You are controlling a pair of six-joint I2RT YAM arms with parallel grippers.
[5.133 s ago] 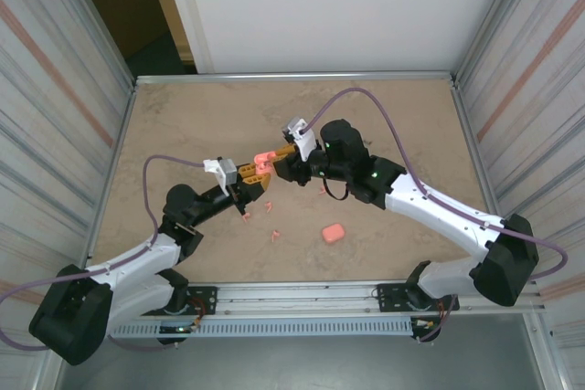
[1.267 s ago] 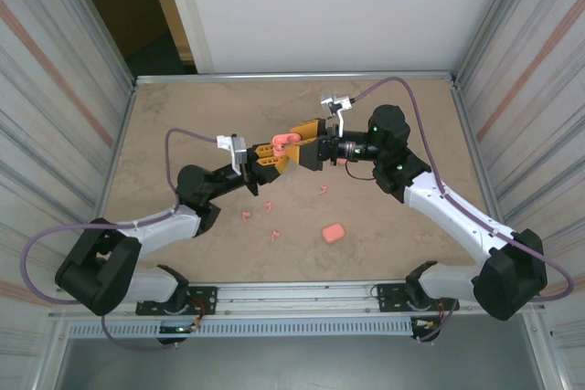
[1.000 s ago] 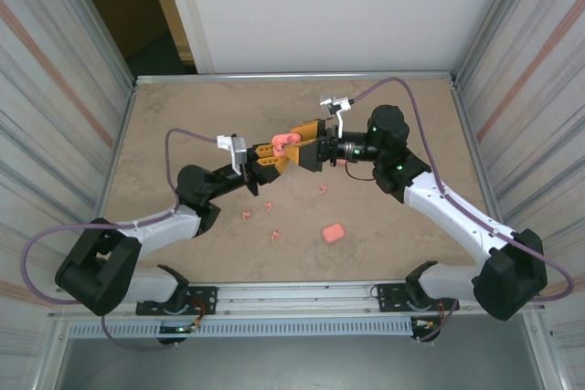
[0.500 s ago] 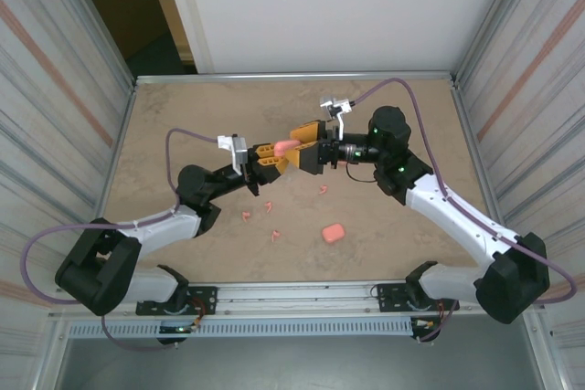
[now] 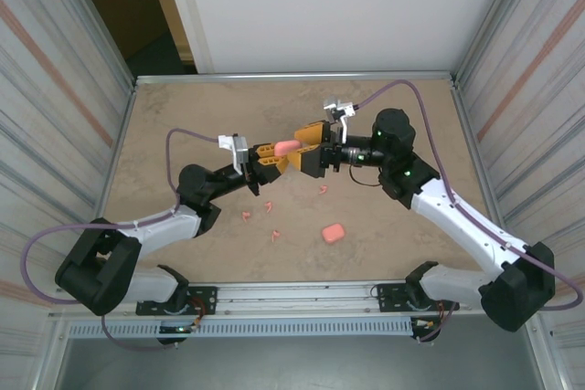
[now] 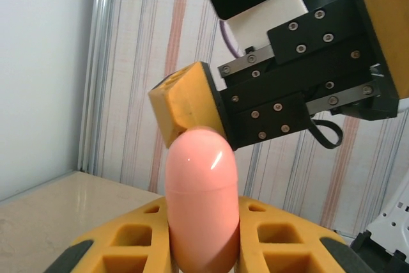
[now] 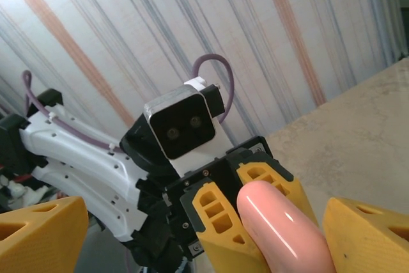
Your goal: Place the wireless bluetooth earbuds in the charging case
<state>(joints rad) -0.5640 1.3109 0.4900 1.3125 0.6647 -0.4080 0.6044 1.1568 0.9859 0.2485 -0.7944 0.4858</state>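
A pink rounded charging case (image 5: pixel 286 147), lid closed, is held in the air over the table's middle, with my left gripper (image 5: pixel 271 155) shut on its lower end. In the left wrist view the case (image 6: pixel 201 202) stands upright between the yellow fingers (image 6: pixel 281 244). My right gripper (image 5: pixel 298 148) faces it, open, with its fingers either side of the case's free end (image 7: pixel 287 234). One right finger (image 6: pixel 185 103) sits just behind the case top; contact cannot be told. Several tiny pink earbuds lie loose on the table (image 5: pixel 322 190) (image 5: pixel 246 215) (image 5: pixel 275 236).
A second pink case (image 5: pixel 333 233) lies on the table in front of the grippers, near the front edge. Striped walls enclose the table on the left (image 5: pixel 55 134) and right (image 5: pixel 530 89). Purple cables (image 5: pixel 183 134) loop over both arms.
The right arm has drawn back slightly to the right. The case between the grippers now shows as one smooth oblong, where a second ago it looked lumpier. The left arm has risen a little.
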